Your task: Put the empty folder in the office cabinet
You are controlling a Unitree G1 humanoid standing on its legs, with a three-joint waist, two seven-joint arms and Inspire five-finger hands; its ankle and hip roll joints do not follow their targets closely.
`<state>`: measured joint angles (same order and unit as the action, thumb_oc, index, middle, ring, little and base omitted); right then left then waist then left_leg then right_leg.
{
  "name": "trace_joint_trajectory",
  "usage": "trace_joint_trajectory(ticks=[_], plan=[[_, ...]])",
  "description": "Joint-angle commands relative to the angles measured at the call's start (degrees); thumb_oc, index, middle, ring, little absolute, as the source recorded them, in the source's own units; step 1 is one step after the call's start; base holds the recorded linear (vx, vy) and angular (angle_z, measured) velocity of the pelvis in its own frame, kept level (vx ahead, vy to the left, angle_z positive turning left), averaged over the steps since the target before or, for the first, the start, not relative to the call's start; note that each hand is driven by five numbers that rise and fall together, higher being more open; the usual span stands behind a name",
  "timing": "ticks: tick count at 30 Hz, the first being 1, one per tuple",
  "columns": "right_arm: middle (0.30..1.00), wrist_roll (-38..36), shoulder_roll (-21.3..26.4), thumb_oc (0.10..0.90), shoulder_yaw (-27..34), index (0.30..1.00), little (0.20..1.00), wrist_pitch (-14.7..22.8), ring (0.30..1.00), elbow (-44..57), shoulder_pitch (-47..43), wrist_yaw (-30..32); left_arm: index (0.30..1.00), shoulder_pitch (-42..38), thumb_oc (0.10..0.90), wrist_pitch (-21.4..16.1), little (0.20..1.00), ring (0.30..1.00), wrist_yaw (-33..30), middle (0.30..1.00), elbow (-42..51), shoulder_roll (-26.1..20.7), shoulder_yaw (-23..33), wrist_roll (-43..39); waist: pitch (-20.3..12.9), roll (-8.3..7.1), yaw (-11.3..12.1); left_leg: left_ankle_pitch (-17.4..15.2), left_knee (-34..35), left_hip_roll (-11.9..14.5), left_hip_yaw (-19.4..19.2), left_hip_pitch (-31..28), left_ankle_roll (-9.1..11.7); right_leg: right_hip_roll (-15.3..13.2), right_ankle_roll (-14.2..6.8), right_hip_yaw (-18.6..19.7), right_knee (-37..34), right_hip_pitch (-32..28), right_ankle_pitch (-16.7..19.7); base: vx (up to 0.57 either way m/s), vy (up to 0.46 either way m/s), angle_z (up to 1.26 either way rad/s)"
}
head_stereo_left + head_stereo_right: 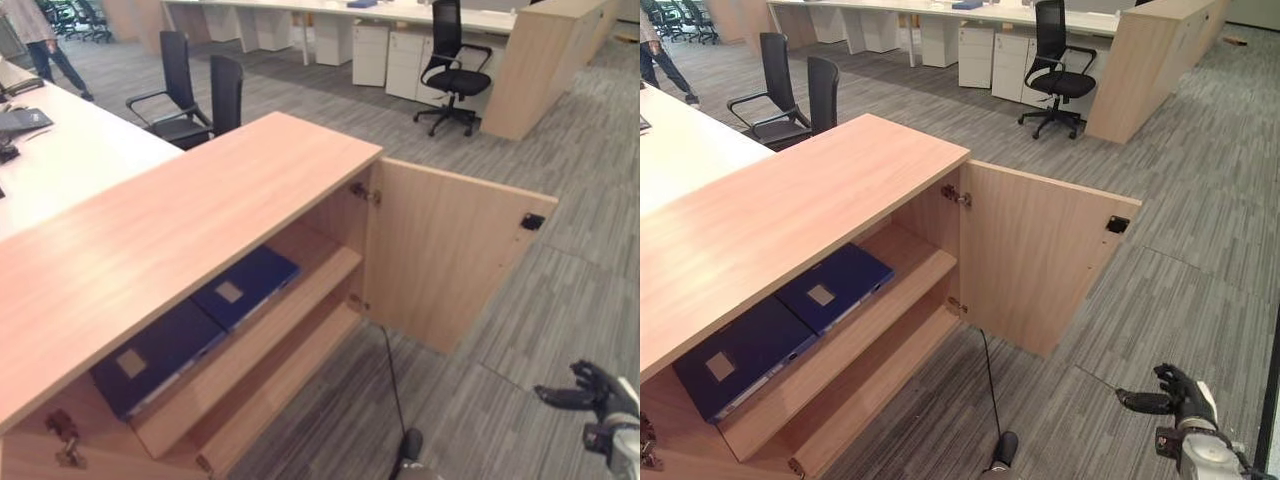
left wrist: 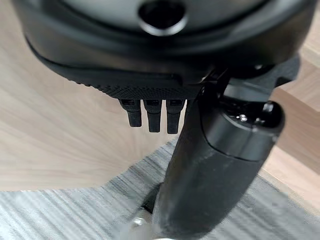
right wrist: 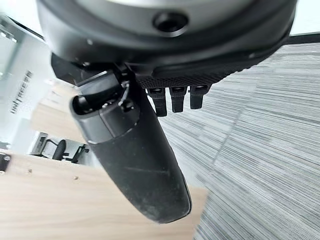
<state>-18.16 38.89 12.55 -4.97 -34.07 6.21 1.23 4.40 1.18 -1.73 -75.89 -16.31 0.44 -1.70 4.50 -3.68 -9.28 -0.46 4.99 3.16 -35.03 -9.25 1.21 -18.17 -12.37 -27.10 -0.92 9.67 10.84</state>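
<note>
The wooden office cabinet (image 1: 180,215) stands before me with its right door (image 1: 450,250) swung wide open. Two dark blue folders lie flat on its upper shelf: one (image 1: 245,285) nearer the door, the other (image 1: 155,355) further left. The lower shelf (image 1: 290,375) is bare. My right hand (image 1: 590,390) hangs low over the carpet, right of the door, open and holding nothing. My left hand (image 2: 210,170) is low by a wooden panel and the carpet; it is open, with the thumb out, and empty.
A white desk (image 1: 70,160) adjoins the cabinet on the left. Two black office chairs (image 1: 190,95) stand behind it, and a third (image 1: 450,70) stands by a wooden partition (image 1: 540,60) at the back. A person (image 1: 40,40) walks at the far left.
</note>
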Motion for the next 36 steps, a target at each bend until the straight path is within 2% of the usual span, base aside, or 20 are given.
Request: trace_joint_trajectory(ticks=[1, 3, 4, 5, 6, 7, 8, 9, 11, 12, 13, 15, 16, 20, 23, 24, 28, 32, 34, 36], plan=[[0.9, -0.9, 7.4, 0.8, 3.9, 0.9, 0.9, 6.1, 0.9, -0.8, -7.2, 2.3, 0.9, -2.7, 0.8, -0.9, 0.9, 0.9, -0.3, 0.9, -1.2, -1.7, 1.3, 1.1, 1.1, -2.9, 1.4, -6.7, 0.0, -1.7, 3.4, -1.9, 1.7, -1.2, -2.6, 0.3, -4.1, 0.0, 6.8, 0.18, -0.189, 0.04], [0.9, -1.5, 8.3, 0.8, 4.3, 0.9, 0.9, 6.3, 0.9, -1.3, -7.4, 2.5, 0.9, -2.8, 0.8, -0.9, 0.9, 0.9, -0.3, 0.9, -0.8, -1.8, 1.4, 0.5, 0.8, -3.05, 1.5, -6.4, 0.0, 0.2, 3.8, -2.9, 3.0, 0.2, -2.4, 0.8, -3.8, -0.8, 5.3, 0.27, -0.259, -0.11], [0.9, -1.8, 9.4, 0.8, 4.4, 0.9, 0.9, 6.6, 0.9, -2.0, -7.9, 2.7, 0.9, -3.0, 0.8, -1.0, 0.9, 0.9, -0.4, 0.9, -0.6, -1.9, 1.4, -0.1, 0.3, -2.76, 1.5, -6.0, 0.0, 1.9, 3.8, -3.4, 4.1, 1.3, -1.8, 0.8, -3.7, -1.4, 3.3, 0.39, -0.442, -0.02], [0.9, -2.3, 11.2, 0.8, 4.7, 0.9, 0.9, 7.1, 0.9, -2.6, -8.7, 3.0, 0.9, -3.4, 0.8, -1.0, 0.9, 0.9, -0.3, 0.9, 0.0, -1.7, 0.6, -1.1, -0.5, -1.81, 1.2, -4.7, -0.1, 4.9, 4.1, -3.2, 5.9, 3.7, -0.5, 0.5, -3.4, -2.1, 0.6, 0.28, -0.347, 0.0], [0.9, -2.3, 11.2, 0.8, 4.7, 0.9, 0.9, 7.2, 0.9, -2.6, -8.7, 3.0, 0.9, -3.4, 0.8, -1.0, 0.9, 0.9, -0.3, 0.9, 0.0, -1.7, 0.6, -1.1, -0.5, -1.76, 1.2, -4.7, -0.1, 5.0, 4.1, -3.2, 6.0, 3.8, -0.4, 0.5, -3.4, -2.1, 0.6, 0.29, -0.445, 0.03], [0.9, -3.3, 12.4, 0.8, 4.9, 0.9, 0.9, 7.8, 0.9, -2.6, -9.6, 3.3, 0.9, -3.8, 0.8, -1.1, 0.9, 0.9, 0.0, 0.9, 0.8, -1.5, -0.6, -1.8, -1.2, -1.28, 1.1, -3.1, -0.4, 7.8, 4.1, -2.6, 7.5, 5.8, 0.7, 0.4, -2.8, -2.1, -1.9, 0.25, -0.432, 0.0], [0.9, -3.8, 14.7, 0.8, 4.5, 0.9, 0.9, 8.5, 0.9, -4.0, -11.2, 3.3, 0.9, -4.4, 0.8, -1.5, 0.9, 0.9, 0.5, 0.9, 1.3, -1.5, -2.8, -1.4, -2.1, -0.45, 0.9, -0.8, -0.5, 10.5, 3.4, -1.9, 9.3, 7.4, 1.9, -0.9, -2.3, -2.3, -4.1, 0.33, -0.558, 0.14], [0.9, -4.2, 15.8, 0.8, 4.4, 0.9, 0.9, 8.7, 0.9, -4.0, -11.4, 3.0, 0.9, -5.0, 0.8, -1.5, 0.9, 0.9, 0.6, 0.9, 1.3, -1.7, -3.8, -0.9, -2.3, 0.13, 0.7, 1.9, -0.6, 12.0, 3.2, -1.7, 10.5, 8.4, 2.7, -1.3, -1.9, -2.3, -5.2, 0.25, -0.411, 0.28], [0.9, -4.5, 17.5, 0.8, 4.4, 0.9, 0.9, 9.1, 0.9, -3.7, -12.2, 3.0, 0.9, -5.7, 0.8, -1.6, 0.9, 0.9, 0.4, 0.9, 1.5, -2.0, -4.7, -0.7, -2.5, 0.7, 0.4, 5.9, -1.2, 13.9, 3.3, -1.1, 12.0, 10.0, 4.0, -1.8, -1.9, -2.7, -6.7, 0.2, -0.298, 0.27], [0.9, -4.8, 19.1, 0.8, 4.5, 0.9, 0.9, 9.5, 0.9, -4.2, -13.0, 2.8, 0.9, -5.8, 0.8, -1.7, 0.9, 0.9, 0.2, 0.9, 1.5, -2.3, -5.2, -0.6, -2.8, 0.95, 0.4, 9.4, -1.8, 15.2, 3.1, -1.2, 13.0, 11.2, 4.8, -2.2, -2.1, -3.2, -7.7, 0.18, -0.242, 0.13], [0.9, -4.9, 19.2, 0.8, 4.4, 0.9, 0.9, 9.6, 0.9, -4.4, -13.2, 2.8, 0.9, -5.8, 0.8, -1.7, 0.9, 0.9, 0.2, 0.9, 1.5, -2.2, -5.2, -0.6, -2.8, 1.15, 0.3, 9.7, -1.6, 15.4, 3.2, -1.2, 13.2, 11.5, 4.9, -2.3, -2.1, -3.2, -7.8, 0.22, -0.309, 0.19], [0.9, -5.1, 22.6, 0.8, 4.4, 0.9, 0.9, 10.2, 0.9, -5.6, -15.5, 3.0, 0.9, -5.8, 0.8, -1.8, 0.9, 0.9, -0.2, 0.9, 0.9, -2.3, -5.7, -0.8, -3.0, 1.44, -0.1, 17.2, -3.1, 17.6, 2.0, -0.6, 13.8, 13.2, 6.4, -3.0, -2.9, -3.9, -9.1, 0.17, -0.266, 0.23], [0.9, -5.1, 22.7, 0.8, 4.3, 0.9, 0.9, 10.2, 0.9, -5.7, -15.6, 3.0, 0.9, -5.8, 0.8, -1.8, 0.9, 0.9, -0.2, 0.9, 0.9, -2.3, -5.7, -0.8, -3.0, 1.48, -0.2, 17.3, -3.0, 17.6, 2.0, -0.6, 13.8, 13.2, 6.5, -3.0, -2.9, -3.9, -9.1, 0.11, -0.16, 0.2], [0.9, -5.4, 26.4, 0.8, 3.4, 0.9, 0.9, 10.5, 0.9, -6.8, -19.0, 2.7, 0.9, -5.0, 0.8, -1.6, 0.9, 0.9, -0.3, 0.9, -0.2, -2.3, -5.9, -0.4, -3.3, 1.81, -0.7, 23.8, -3.4, 18.5, 0.0, -0.6, 13.8, 13.9, 7.2, -3.6, -3.8, -4.1, -9.4, 0.09, -0.118, 0.05], [0.9, -6.1, 28.7, 0.8, 2.7, 0.9, 0.9, 10.7, 0.9, -8.0, -20.9, 1.9, 0.9, -4.4, 0.8, -1.6, 0.9, 0.9, 0.1, 0.9, 0.0, -2.5, -6.6, -0.3, -3.4, 2.28, -1.0, 26.9, -3.3, 18.9, -1.2, -0.4, 13.8, 14.2, 7.6, -4.0, -3.9, -4.1, -9.9, 0.06, -0.087, 0.02], [0.9, -6.9, 30.9, 0.8, 1.0, 0.9, 0.9, 10.6, 0.9, -10.5, -23.7, 1.0, 0.9, -4.2, 0.8, -1.7, 0.9, 0.9, 0.3, 0.9, 0.2, -2.7, -7.7, -0.2, -3.6, 2.51, -0.9, 29.0, -3.3, 18.9, -1.7, 0.0, 13.8, 14.2, 7.6, -4.2, -4.0, -3.9, -10.0, 0.03, -0.05, 0.04], [0.9, -8.0, 33.6, 0.8, -4.1, 0.9, 0.9, 10.4, 0.9, -15.3, -30.0, -0.9, 0.9, -4.6, 0.8, -1.9, 0.9, 0.9, 0.8, 0.9, 0.4, -2.9, -9.2, -0.5, -3.9, 3.13, -0.8, 30.5, -3.3, 18.8, -1.9, 0.3, 13.8, 14.0, 7.6, -4.7, -4.1, -3.8, -9.9, 0.02, -0.008, 0.02], [0.9, -7.4, 33.6, 0.8, -14.6, 0.9, 0.9, 9.4, 0.9, -17.1, -38.6, -5.3, 0.9, -5.0, 0.8, -1.8, 0.9, 0.9, 1.4, 0.9, 0.9, -3.3, -10.8, -0.5, -4.4, 3.77, -0.3, 30.5, -4.7, 18.9, -2.0, 0.8, 13.8, 14.1, 7.7, -4.9, -4.1, -4.2, -10.0, 0.02, 0.016, 0.05], [0.9, -7.7, 33.2, 0.8, -16.7, 0.9, 0.9, 9.3, 0.9, -16.7, -39.7, -6.5, 0.9, -4.6, 0.8, -1.7, 0.9, 0.9, 1.7, 0.9, 1.1, -3.2, -10.6, -0.5, -4.5, 3.99, -0.4, 30.5, -4.9, 19.0, -1.9, 0.9, 13.8, 14.2, 7.8, -4.9, -4.1, -4.4, -10.2, 0.01, 0.0, 0.04], [0.9, -6.4, 32.9, 0.8, -20.6, 0.9, 0.9, 8.4, 0.9, -14.1, -38.8, -10.5, 0.9, -3.5, 0.8, -1.5, 0.9, 0.9, 2.7, 0.9, 1.5, -3.2, -10.8, 0.1, -4.7, 3.92, 0.2, 30.5, -5.5, 19.1, -1.9, 1.1, 13.8, 14.7, 8.1, -4.9, -4.1, -4.9, -10.7, 0.02, 0.001, 0.09]])
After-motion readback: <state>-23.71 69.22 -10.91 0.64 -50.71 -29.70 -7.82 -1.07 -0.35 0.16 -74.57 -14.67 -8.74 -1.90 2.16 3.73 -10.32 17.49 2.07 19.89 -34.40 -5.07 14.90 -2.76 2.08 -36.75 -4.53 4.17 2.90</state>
